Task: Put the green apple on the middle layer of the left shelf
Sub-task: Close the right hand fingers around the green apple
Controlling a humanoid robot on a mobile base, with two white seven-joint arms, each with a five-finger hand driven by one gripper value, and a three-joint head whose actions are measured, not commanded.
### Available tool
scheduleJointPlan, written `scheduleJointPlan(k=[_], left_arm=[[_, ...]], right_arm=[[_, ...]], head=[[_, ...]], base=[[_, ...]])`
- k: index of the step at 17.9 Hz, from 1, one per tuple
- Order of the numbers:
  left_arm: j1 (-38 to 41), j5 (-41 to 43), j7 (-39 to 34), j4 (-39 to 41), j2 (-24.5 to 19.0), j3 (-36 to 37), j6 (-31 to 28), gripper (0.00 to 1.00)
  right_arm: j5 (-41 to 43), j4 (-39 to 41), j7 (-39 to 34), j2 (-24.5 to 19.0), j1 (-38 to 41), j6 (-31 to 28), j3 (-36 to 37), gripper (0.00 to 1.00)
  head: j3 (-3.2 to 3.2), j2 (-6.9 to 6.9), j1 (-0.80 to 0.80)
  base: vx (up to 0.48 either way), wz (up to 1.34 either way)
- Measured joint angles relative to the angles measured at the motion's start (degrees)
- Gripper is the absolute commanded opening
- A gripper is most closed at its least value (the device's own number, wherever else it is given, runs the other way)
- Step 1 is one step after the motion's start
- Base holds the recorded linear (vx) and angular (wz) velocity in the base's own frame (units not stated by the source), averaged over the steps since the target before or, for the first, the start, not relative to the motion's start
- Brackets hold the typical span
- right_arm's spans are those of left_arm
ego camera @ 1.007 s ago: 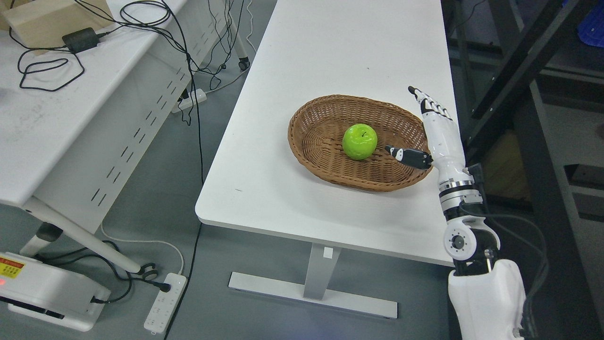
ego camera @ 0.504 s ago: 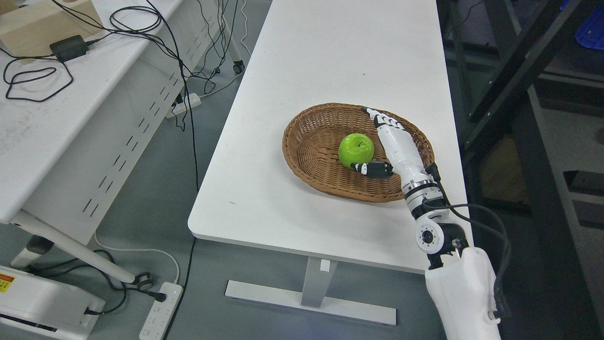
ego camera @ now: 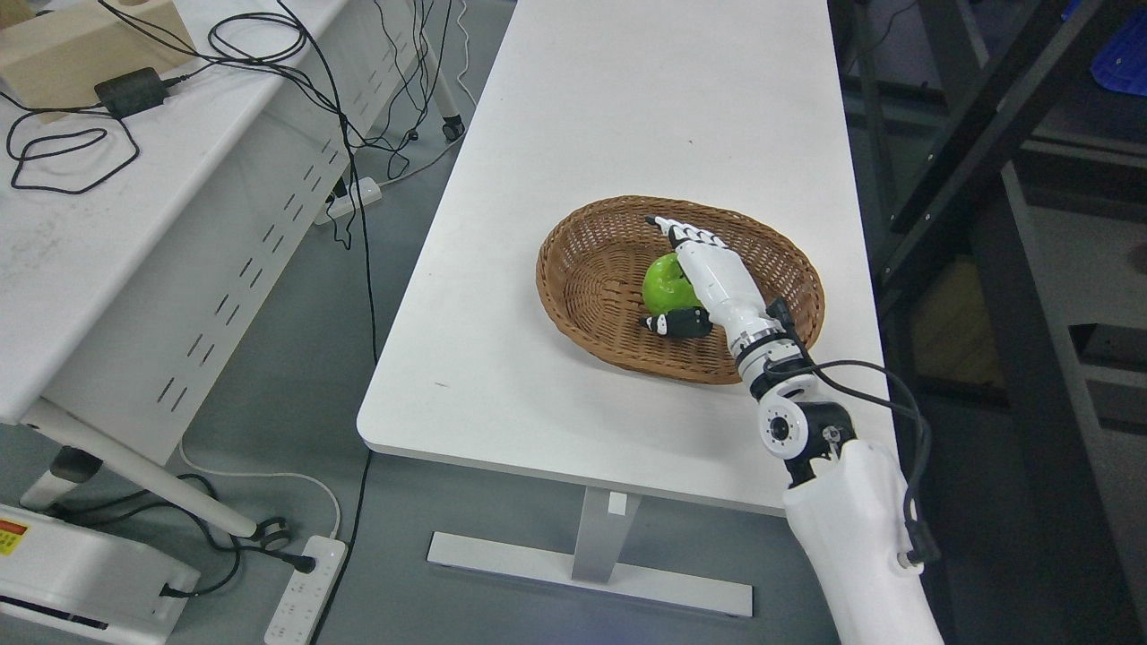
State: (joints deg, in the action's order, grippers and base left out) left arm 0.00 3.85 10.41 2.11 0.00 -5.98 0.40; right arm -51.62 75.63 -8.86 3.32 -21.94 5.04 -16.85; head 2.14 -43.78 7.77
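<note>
Head view shows a white bench [ego camera: 618,134] running away from the camera, with an oval wicker basket [ego camera: 582,269] sitting toward its near right part. Inside the basket lies the green apple [ego camera: 661,282], roughly at the middle of the basket floor. The right robot hand [ego camera: 708,282] comes in from the lower right on a white arm, reaching over the basket's near right rim. Its white palm covers the right side of the apple, so only the left part of the fruit shows. The fingers [ego camera: 681,235] point far and left along the far side of the apple, stretched out rather than curled, and the dark thumb [ego camera: 676,322] sticks out to the left just near of the apple. So the apple sits between fingers and thumb, with the hand spread around it and not yet closed on it; whether the palm touches the fruit cannot be told. The apple rests on the basket floor.

To the left stands a second white bench [ego camera: 134,224], carrying a black power adapter [ego camera: 130,90] with loops of black cable, and a light wooden box [ego camera: 85,45] at its far end. On the grey floor below lies a white power strip [ego camera: 305,591].
</note>
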Motion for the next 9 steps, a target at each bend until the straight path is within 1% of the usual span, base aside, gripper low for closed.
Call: scheduleJointPlan(k=[1,3,9], left_arm=[[0.0,0.0,0.0,0.0,0.0,0.0,0.0,1.0],[0.0,0.0,0.0,0.0,0.0,0.0,0.0,1.0],[0.0,0.0,0.0,0.0,0.0,0.0,0.0,1.0]], right_arm=[[-0.1,-0.8,0.0,-0.3,-0.6,-0.1,-0.2,0.97],[-0.2,-2.5,-0.1,-0.9,-1.8,-0.3,-0.7,0.89],[-1.0,-6.2,-0.1,-1.5,-3.9,-0.4,-1.4,0.85]], head=[[0.0,0.0,0.0],[0.0,0.0,0.0],[0.0,0.0,0.0]], base=[[0.0,0.0],[0.0,0.0],[0.0,0.0]])
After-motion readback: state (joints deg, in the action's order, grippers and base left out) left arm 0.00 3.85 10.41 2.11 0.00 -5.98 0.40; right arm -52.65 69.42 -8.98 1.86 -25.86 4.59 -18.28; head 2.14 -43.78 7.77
